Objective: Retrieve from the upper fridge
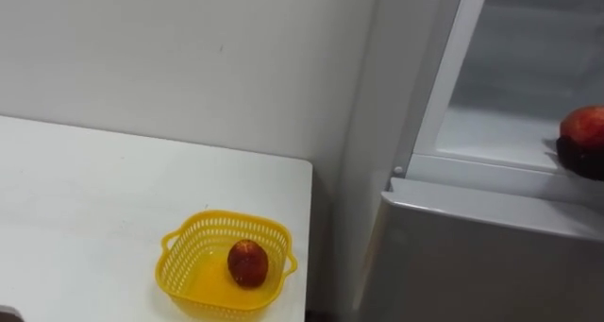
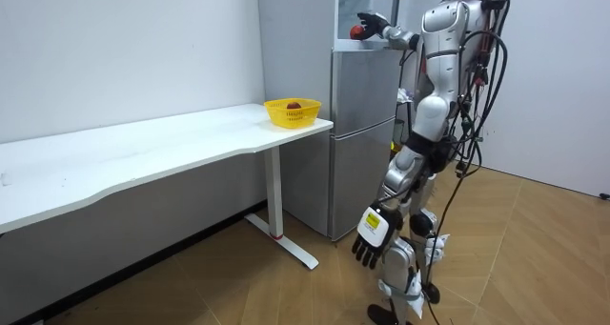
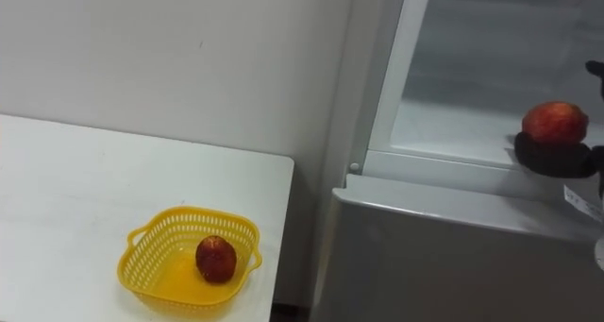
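Two large things take up most of the scene: a grey fridge (image 3: 453, 256) on the right, its upper compartment (image 3: 491, 67) open with the pale inside showing, and a white table (image 3: 66, 199) on the left, set against the wall and just beside the fridge. The robot stands upright in front of the fridge.

On the table's right end, near the corner next to the fridge, sits a yellow basket (image 3: 142, 256) with a latticed wall and small handles.

The right hand (image 3: 557, 159) is raised at the sill of the upper compartment, far right, its dark fingers curled up under a red apple (image 3: 555, 122) and cupping it from below. This apple sits at the compartment's front edge, above the closed lower door. The left hand (image 2: 374, 235) hangs low beside the leg, fingers loose and holding nothing.

A second apple (image 3: 216, 259), darker red, lies inside the basket, toward its right side.
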You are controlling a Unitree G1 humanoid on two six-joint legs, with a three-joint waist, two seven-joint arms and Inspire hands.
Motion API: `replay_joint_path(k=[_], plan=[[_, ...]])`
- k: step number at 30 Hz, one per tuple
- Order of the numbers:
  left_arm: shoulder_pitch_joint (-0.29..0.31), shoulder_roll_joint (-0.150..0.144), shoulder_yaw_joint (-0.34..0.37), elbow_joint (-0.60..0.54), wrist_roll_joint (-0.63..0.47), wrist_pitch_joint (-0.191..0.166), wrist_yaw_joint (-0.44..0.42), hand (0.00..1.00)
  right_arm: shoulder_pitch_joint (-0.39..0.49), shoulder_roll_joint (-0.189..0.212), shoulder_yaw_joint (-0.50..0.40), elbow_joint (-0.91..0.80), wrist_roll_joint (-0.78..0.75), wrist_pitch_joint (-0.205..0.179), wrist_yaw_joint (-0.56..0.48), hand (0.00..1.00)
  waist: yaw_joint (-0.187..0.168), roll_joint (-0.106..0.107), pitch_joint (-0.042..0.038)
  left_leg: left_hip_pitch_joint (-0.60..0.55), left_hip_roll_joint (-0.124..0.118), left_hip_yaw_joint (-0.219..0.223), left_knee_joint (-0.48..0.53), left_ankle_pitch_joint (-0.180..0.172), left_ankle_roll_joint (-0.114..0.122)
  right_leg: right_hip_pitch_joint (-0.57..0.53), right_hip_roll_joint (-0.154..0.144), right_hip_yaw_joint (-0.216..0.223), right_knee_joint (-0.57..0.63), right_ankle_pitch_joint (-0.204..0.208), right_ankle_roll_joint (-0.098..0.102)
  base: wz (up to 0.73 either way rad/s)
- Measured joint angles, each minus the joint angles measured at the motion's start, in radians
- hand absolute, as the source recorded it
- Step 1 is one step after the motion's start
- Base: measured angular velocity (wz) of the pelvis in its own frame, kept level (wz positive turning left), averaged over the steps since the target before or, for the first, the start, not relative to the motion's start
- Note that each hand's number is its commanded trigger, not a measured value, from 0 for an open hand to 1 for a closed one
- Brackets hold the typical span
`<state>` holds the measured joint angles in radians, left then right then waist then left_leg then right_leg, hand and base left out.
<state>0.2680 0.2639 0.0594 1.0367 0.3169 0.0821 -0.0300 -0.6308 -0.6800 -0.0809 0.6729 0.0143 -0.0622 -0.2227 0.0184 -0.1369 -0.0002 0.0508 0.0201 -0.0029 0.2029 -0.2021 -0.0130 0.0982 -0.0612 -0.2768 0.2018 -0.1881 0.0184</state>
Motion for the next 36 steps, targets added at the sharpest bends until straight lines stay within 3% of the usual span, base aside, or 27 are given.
replay_joint_path(k=[8, 22, 24, 36], plan=[[0.021, 0.000, 0.017, -0.006, 0.000, 0.007, 0.021, 0.00, -0.062, -0.023, 0.006, 0.108, 0.112, 0.024, 0.120, 0.00, -0.010, -0.010, -0.0076, 0.003, 0.000, -0.001, 0.004, 0.001, -0.001, 0.004, 0.000, -0.002, -0.001, 0.000, 0.000, 0.01], [-0.001, 0.003, 0.018, -0.005, 0.001, 0.007, 0.017, 0.00, -0.065, -0.052, 0.044, 0.140, 0.210, 0.042, 0.224, 0.01, 0.009, -0.014, -0.0050, 0.029, 0.001, 0.001, -0.006, 0.001, -0.002, 0.029, 0.004, 0.000, -0.015, 0.001, -0.001, 0.00], [-0.006, 0.004, 0.018, -0.005, 0.001, 0.006, 0.017, 0.00, -0.065, -0.072, 0.062, 0.142, 0.221, 0.042, 0.231, 0.97, 0.014, -0.016, -0.0034, 0.030, 0.001, 0.000, -0.006, 0.001, -0.002, 0.029, 0.004, 0.000, -0.016, 0.001, -0.001, 0.00], [-0.009, 0.007, 0.018, -0.005, 0.001, 0.004, 0.016, 0.00, -0.065, -0.102, 0.091, 0.139, 0.218, 0.038, 0.235, 1.00, 0.019, -0.028, 0.0009, 0.031, 0.002, 0.000, -0.006, 0.001, -0.002, 0.032, 0.004, -0.001, -0.016, 0.001, -0.001, 0.00]])
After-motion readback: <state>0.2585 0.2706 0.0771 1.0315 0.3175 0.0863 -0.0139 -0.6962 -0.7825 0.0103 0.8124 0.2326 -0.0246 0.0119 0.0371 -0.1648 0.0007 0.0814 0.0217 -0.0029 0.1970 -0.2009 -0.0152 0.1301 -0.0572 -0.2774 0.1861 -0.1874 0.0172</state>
